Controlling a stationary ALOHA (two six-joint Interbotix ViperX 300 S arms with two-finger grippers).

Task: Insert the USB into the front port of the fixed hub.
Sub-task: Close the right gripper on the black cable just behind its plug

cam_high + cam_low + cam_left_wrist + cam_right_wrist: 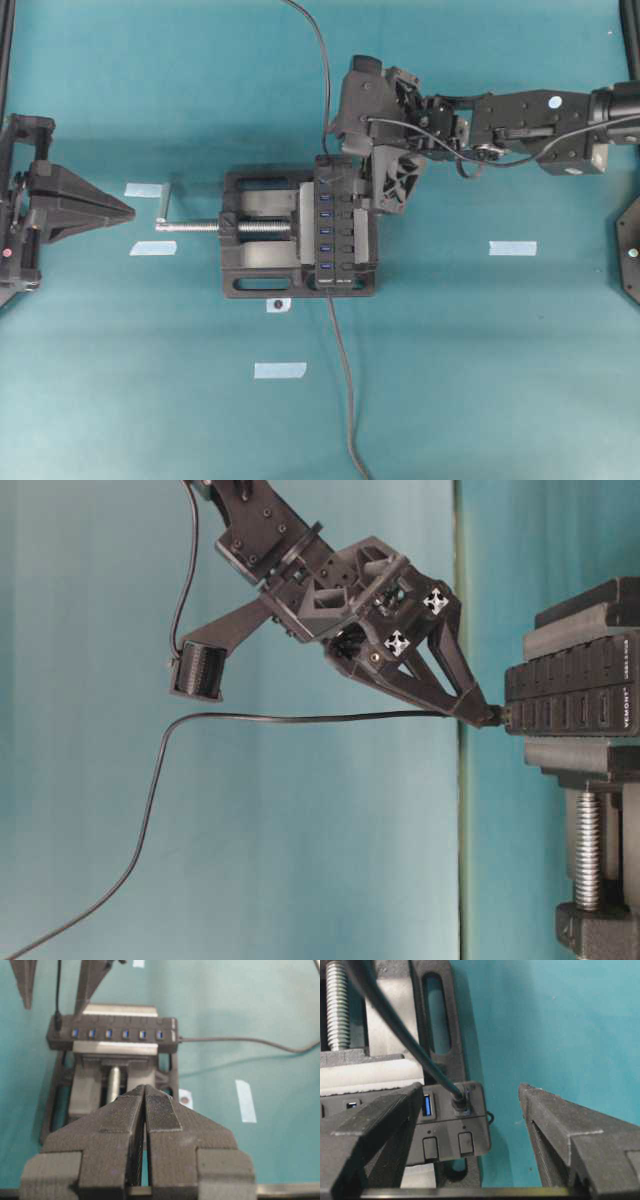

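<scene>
The fixed hub (pixel 329 225) is a long black bar with blue slots, clamped in the black vise (pixel 255 280). The USB (pixel 459 1100) sits in the hub's end port, its cable (pixel 395 1025) running up and away. My right gripper (pixel 470 1089) is open and straddles that end of the hub (pixel 445 1130); neither finger touches the plug. From table level the right gripper (pixel 475 708) has its tips beside the plug (pixel 492 718) at the hub (pixel 570 695). My left gripper (pixel 145 1089) is shut and empty, well left of the vise (pixel 125 210).
The vise's silver screw (pixel 195 226) and handle point left toward the left gripper. The hub's own cable (pixel 342 380) runs to the near table edge. Strips of pale tape (pixel 512 248) lie on the teal table. The USB cable (pixel 300 717) runs off in a long curve.
</scene>
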